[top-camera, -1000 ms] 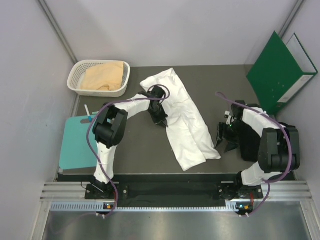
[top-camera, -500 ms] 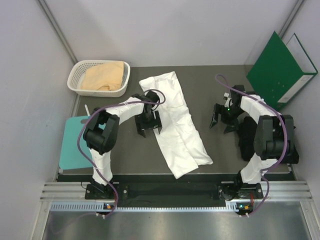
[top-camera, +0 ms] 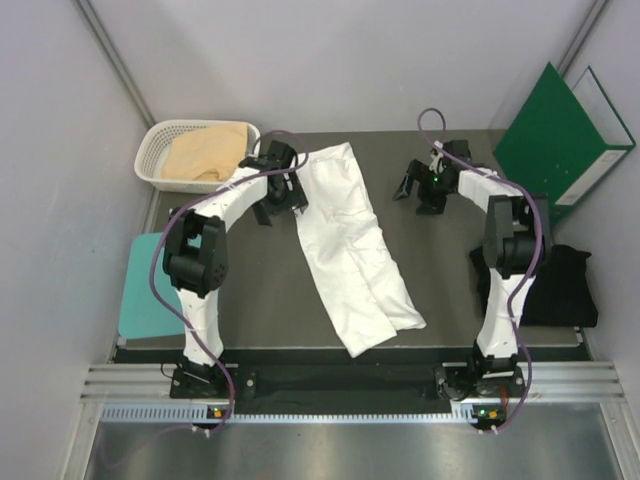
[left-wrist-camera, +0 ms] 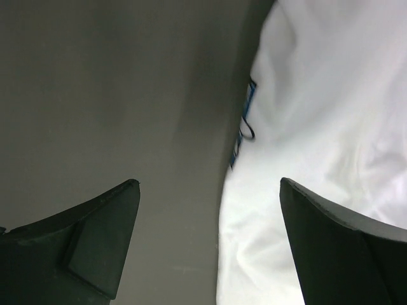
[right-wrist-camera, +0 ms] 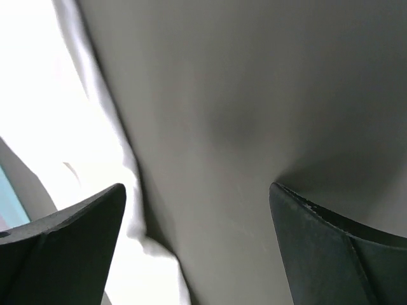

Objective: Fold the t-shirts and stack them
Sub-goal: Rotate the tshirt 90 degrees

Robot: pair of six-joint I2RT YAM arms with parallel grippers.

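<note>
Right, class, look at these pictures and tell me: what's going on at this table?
Two robot arms are folding t-shirts. The white t-shirt lies on the table as a long folded strip. The left gripper, beside its far end, and the right gripper, off to its right, are both open and empty. The black t-shirt sits at the right edge; the tan t-shirt lies in the basket.

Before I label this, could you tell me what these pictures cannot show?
White t-shirt print: top view, hidden in folds; left wrist shows only a blue sliver.
Black t-shirt: top view, right arm overlaps it, folds too dark.
Tan t-shirt: top view, basket hides its shape.
</note>
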